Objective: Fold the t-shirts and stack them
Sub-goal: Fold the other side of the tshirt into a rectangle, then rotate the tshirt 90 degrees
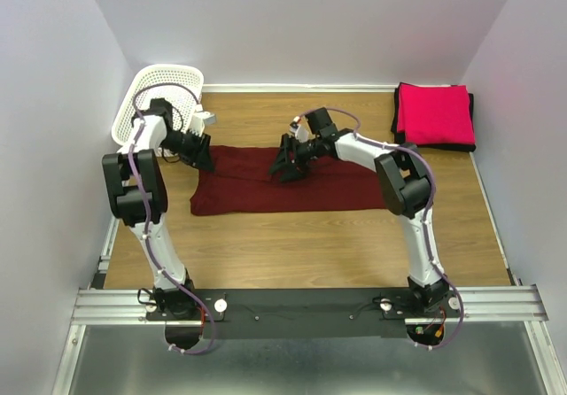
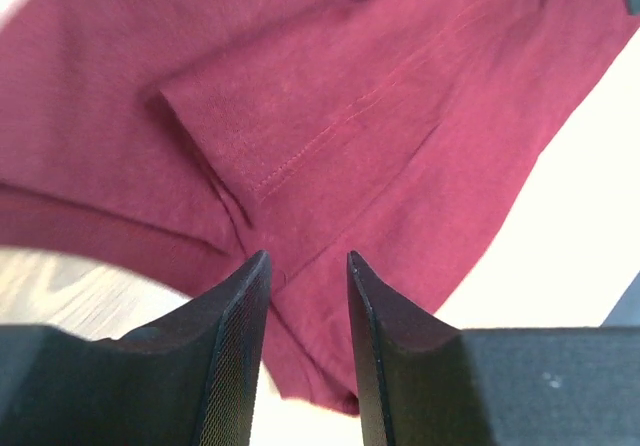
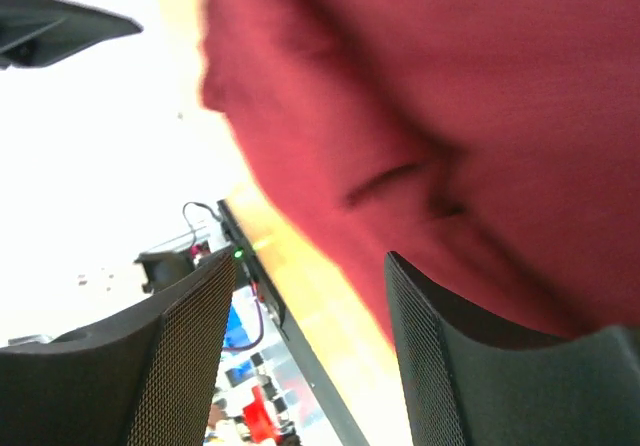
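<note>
Left gripper, narrowly apart, and right gripper, wide apart, hover over the dark maroon cloth t-shirt; white plastic mesh basket at ten o'clock.

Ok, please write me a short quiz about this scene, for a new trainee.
1. True or false: the pink shirt lies folded on the black shirt.
2. Which shirt are the left end effector and the right end effector at? A pink shirt, B maroon shirt, C black shirt.
3. Fill in: the right end effector's jaws are ____.
Key: 1 true; 2 B; 3 open.
</note>
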`<state>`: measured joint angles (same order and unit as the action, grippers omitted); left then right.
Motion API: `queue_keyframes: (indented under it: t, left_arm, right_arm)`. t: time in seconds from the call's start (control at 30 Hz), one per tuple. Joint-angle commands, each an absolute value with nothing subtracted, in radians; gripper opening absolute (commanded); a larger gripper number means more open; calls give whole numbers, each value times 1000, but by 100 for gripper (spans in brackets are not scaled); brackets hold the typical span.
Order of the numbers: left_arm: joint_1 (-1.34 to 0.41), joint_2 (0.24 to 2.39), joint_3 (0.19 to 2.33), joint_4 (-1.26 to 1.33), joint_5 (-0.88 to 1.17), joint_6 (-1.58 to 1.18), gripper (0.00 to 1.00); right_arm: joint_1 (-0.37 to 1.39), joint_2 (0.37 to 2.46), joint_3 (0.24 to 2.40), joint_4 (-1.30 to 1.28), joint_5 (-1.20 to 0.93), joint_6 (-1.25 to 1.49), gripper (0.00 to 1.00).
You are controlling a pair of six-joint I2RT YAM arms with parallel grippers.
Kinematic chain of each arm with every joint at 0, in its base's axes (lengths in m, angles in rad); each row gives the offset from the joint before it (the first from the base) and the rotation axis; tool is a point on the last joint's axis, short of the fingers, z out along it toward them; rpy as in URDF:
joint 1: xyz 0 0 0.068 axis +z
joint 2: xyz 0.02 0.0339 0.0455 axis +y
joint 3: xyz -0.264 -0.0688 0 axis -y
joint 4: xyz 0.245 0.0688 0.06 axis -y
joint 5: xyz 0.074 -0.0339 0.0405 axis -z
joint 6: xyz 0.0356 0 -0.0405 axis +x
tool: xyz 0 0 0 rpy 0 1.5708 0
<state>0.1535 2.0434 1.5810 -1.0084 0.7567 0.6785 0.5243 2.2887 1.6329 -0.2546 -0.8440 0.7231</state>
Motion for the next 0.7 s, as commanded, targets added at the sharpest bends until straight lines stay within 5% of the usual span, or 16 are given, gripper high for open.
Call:
queue_keyframes:
  t: [0.0,0.3,0.67]
  left_arm:
    - [160,1907,1579,-973,776,686,44]
    - [43,1824,1465,-778,805,531,34]
    - [-175,2027,1494,-525,641,285,29]
  right_arm:
    - [520,2162,1623,-268,-905,637,68]
    - [399,2193,1795,-599,-799,313,37]
    - [242,2261,1953,-903,-467,-38,38]
